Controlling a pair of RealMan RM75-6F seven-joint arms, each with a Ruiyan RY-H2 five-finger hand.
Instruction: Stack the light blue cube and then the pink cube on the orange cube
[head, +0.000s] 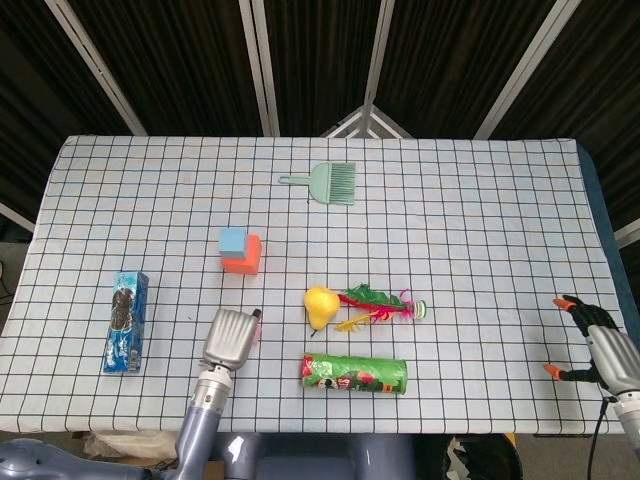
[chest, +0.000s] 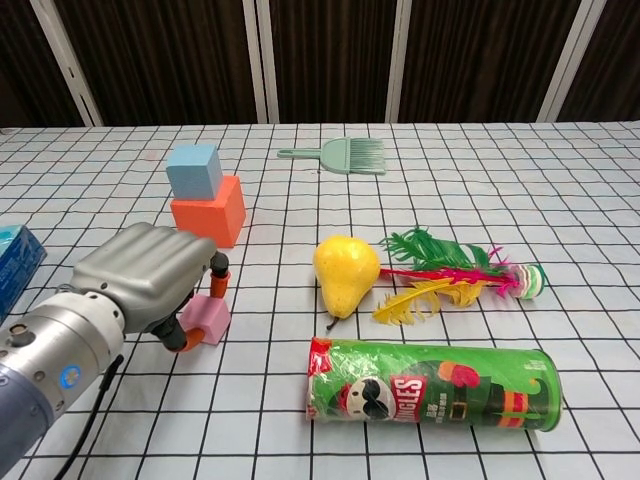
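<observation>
The light blue cube sits on top of the orange cube, shifted toward its back left corner. The small pink cube lies on the cloth in front of that stack. My left hand covers it from the left and pinches it: one orange-tipped finger presses its back side, the thumb its lower left side. The cube looks slightly tilted. My right hand hangs at the table's right edge, fingers spread, holding nothing.
A yellow pear, a feather shuttlecock and a lying green chip can are right of the pink cube. A green brush lies at the back. A blue cookie pack lies at the left.
</observation>
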